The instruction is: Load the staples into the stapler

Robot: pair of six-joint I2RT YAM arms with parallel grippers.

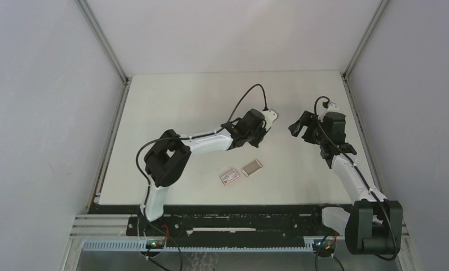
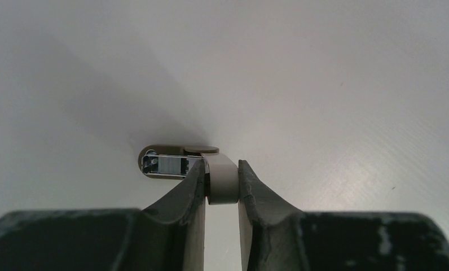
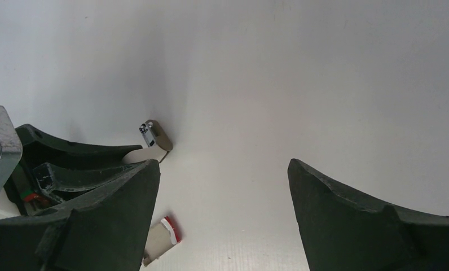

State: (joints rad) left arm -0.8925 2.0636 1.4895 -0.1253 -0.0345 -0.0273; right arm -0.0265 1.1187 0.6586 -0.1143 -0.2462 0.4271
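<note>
The small pinkish stapler (image 2: 222,183) stands on the table with its lid between my left gripper's (image 2: 221,165) fingers, which press on both of its sides. Its silvery metal channel (image 2: 166,165) lies exposed to the left. From above, the stapler (image 1: 272,116) is hidden by my left gripper (image 1: 263,125). The staples sit in a flat grey tray (image 1: 251,167) beside the white box with a red label (image 1: 230,177), nearer the front edge than the stapler. My right gripper (image 1: 297,126) hovers open right of the stapler, holding nothing. In the right wrist view the stapler (image 3: 154,135) and box (image 3: 170,228) show past my right gripper (image 3: 222,165).
Grey walls enclose the white table (image 1: 171,113) on the left, back and right. The left arm (image 1: 166,158) stretches across the table's middle; the right arm (image 1: 352,169) runs along the right side.
</note>
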